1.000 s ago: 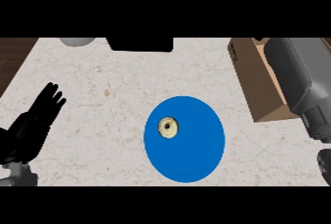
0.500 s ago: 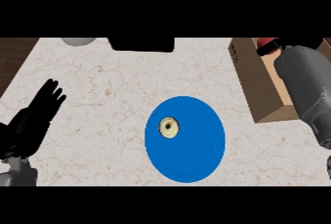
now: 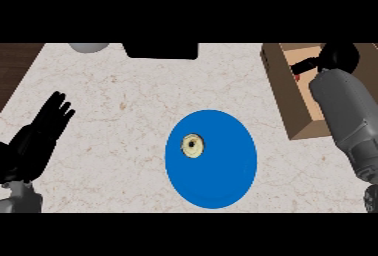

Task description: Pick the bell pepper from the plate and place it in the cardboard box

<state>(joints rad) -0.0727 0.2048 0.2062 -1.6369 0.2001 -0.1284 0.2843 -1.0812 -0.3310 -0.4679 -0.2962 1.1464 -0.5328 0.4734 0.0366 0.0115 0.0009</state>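
Note:
The blue plate (image 3: 214, 175) lies at the middle of the counter, with only a small pale round slice (image 3: 193, 145) on its left part. The open cardboard box (image 3: 291, 107) stands at the right, its far end near the counter's back edge. My right hand (image 3: 338, 56) is over the far end of the box, fingers curled. Only a sliver of the red bell pepper (image 3: 297, 78) shows under them, inside the box's outline. My left hand (image 3: 43, 134) rests open at the left edge, fingers up.
A grey rounded object (image 3: 88, 47) and a black block (image 3: 161, 50) sit at the counter's back edge. Dark wood (image 3: 15, 65) borders the counter at the far left. My right forearm (image 3: 351, 120) covers the box's right side.
My right arm has swung left and nearer, bringing the hand with the red pepper down over the box. The left hand has barely shifted.

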